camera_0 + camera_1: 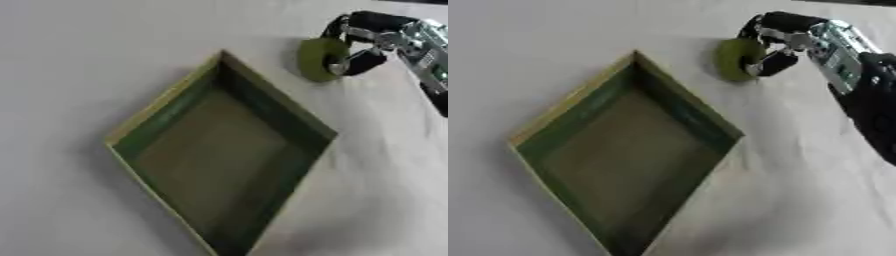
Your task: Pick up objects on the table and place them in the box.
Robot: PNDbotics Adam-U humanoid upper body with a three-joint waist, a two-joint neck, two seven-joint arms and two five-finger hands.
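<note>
A round olive-green object (317, 59) stands on edge at the upper right, just beyond the far corner of the box. My right hand (785, 37) comes in from the upper right with its fingers and thumb curled round this object. The green box (157, 107) lies open in the middle of the view, turned like a diamond, and nothing shows inside it. My left hand appears in neither view.
A white cloth (61, 60) covers the table all round the box. My right forearm (877, 105) runs down the right edge.
</note>
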